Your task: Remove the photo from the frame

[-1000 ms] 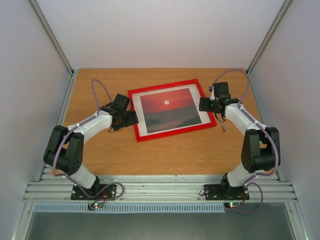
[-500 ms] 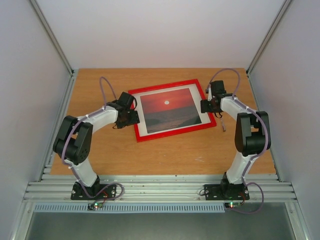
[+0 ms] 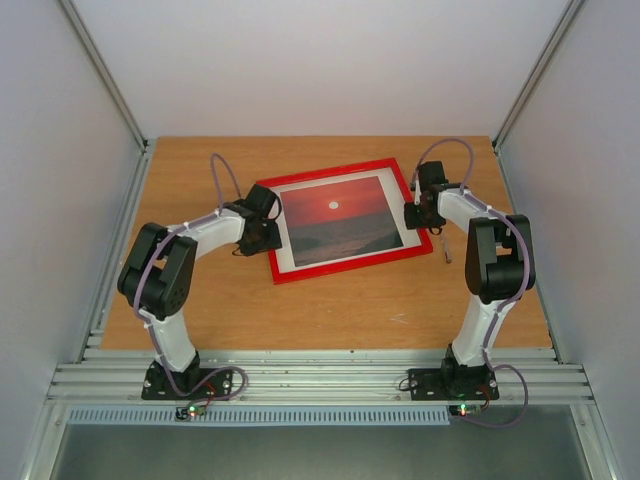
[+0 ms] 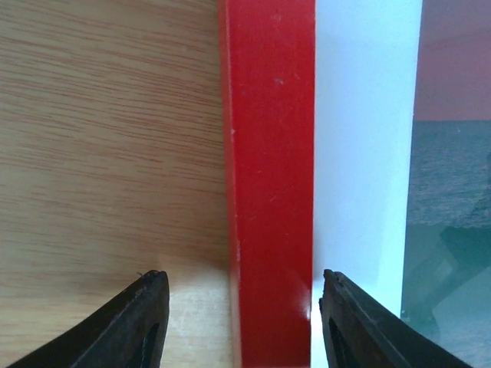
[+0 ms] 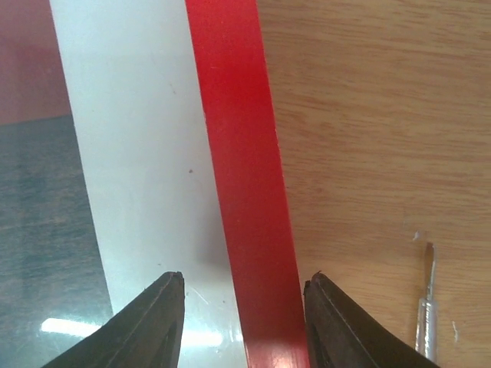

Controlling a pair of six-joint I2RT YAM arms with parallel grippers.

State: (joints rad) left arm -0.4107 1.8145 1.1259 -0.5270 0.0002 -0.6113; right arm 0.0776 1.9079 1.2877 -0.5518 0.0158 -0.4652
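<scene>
The red frame point(image 3: 340, 262) lies flat on the wooden table with the sunset photo point(image 3: 335, 218) inside it, behind a white margin. My left gripper point(image 3: 268, 232) is down at the frame's left rail point(image 4: 268, 153) and straddles it. One finger point(image 4: 138, 326) is over the table and the other over the white margin point(image 4: 364, 153), with gaps on both sides. My right gripper point(image 3: 412, 213) straddles the right rail point(image 5: 238, 153) the same way, open, its right finger close up against the red outer edge. Part of the photo point(image 5: 38, 199) shows at the left of the right wrist view.
A small metal pin-like object point(image 3: 447, 252) lies on the table just right of the frame, near my right gripper point(image 5: 244, 277), and shows in the right wrist view point(image 5: 426, 307). Grey walls enclose the table on the left, right and back.
Both arms have folded in toward the frame and lowered their grippers over its side rails. Both pairs of jaws have narrowed around the rails.
</scene>
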